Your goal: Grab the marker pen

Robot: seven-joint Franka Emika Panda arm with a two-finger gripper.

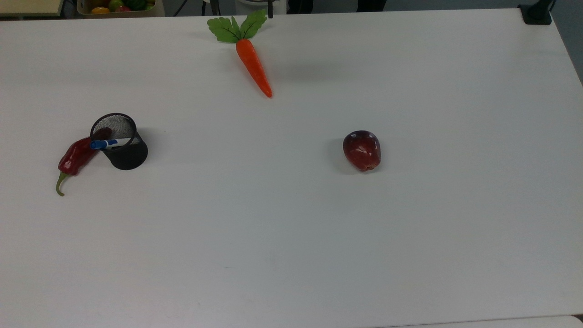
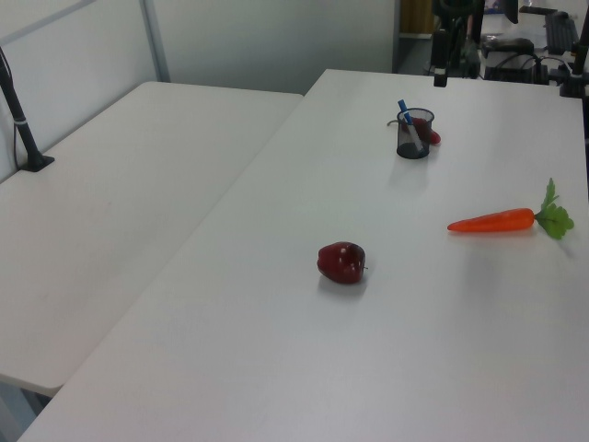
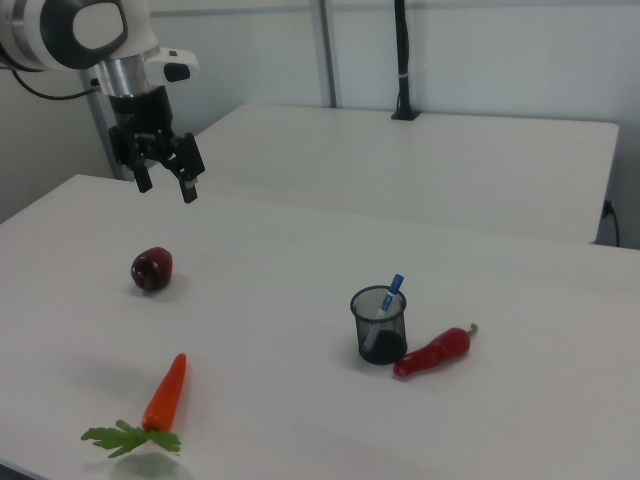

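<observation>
Right now the marker pen (image 1: 109, 144) leans inside the black mesh cup (image 1: 124, 150), blue cap poking over the rim. Touching the cup lies a red pepper (image 1: 75, 157). Well apart are an apple (image 1: 362, 150) and a carrot (image 1: 253, 66). My claw (image 3: 165, 180) hangs spread and empty above the table (image 1: 291, 228), beyond the apple.

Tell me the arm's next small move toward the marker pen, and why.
Probably travel across toward the mesh cup, staying high. The gripper hangs open in the air above the table, far from the marker pen, which stands tilted in that cup, blue cap up, beside the red pepper.
</observation>
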